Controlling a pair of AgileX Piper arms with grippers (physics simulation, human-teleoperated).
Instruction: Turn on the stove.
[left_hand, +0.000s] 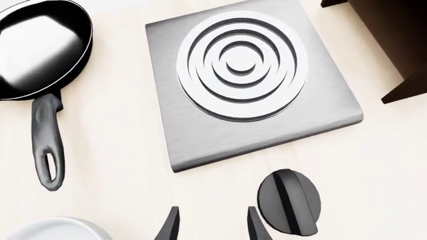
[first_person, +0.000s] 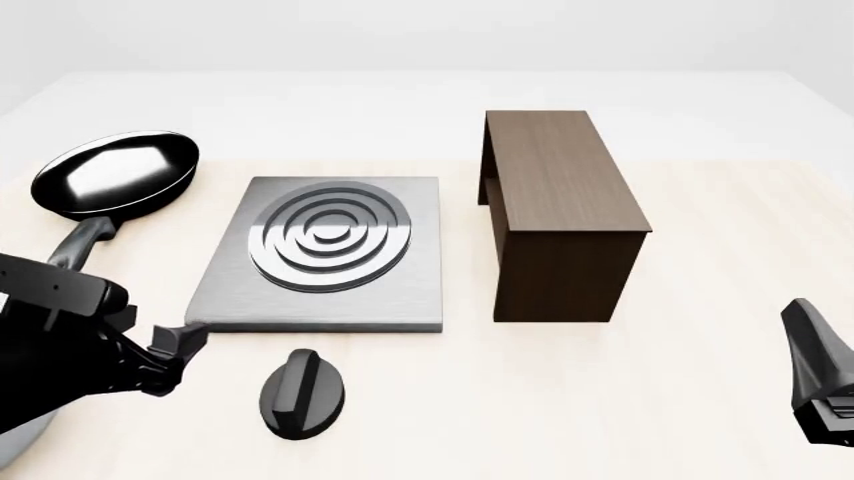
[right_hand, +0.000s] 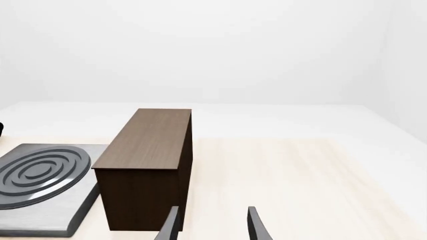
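Stove slab (first_person: 340, 290) sits left of centre on the counter (first_person: 721, 230), rings up. Its knob (first_person: 303, 392) lies loose on the counter at the slab's 6 o'clock, just off the near edge, apart from it. Knob ridge runs roughly 12-to-6 in the front view, tipped slightly toward 1.

Your left end effector (left_hand: 211, 222) is the nearer one by far. In the left wrist view its fingers (left_hand: 168, 225) are spread, nothing between them, and the knob sits just past one fingertip rather than in the gap. From the front, knob lies at about 3 o'clock from that end effector, close by but not touching (depth is hard to judge from this angle, so treat height over the counter as unknown).

Right end effector (right_hand: 211, 222) is spread too, empty, well apart on the far side of the brown cabinet (first_person: 561, 215), pointing past it.

Judgement: shift right toward the knob until the ridge falls between the fingers, then close across it.

Frying pan (first_person: 118, 172) at the slab's 10 o'clock, out of the way.
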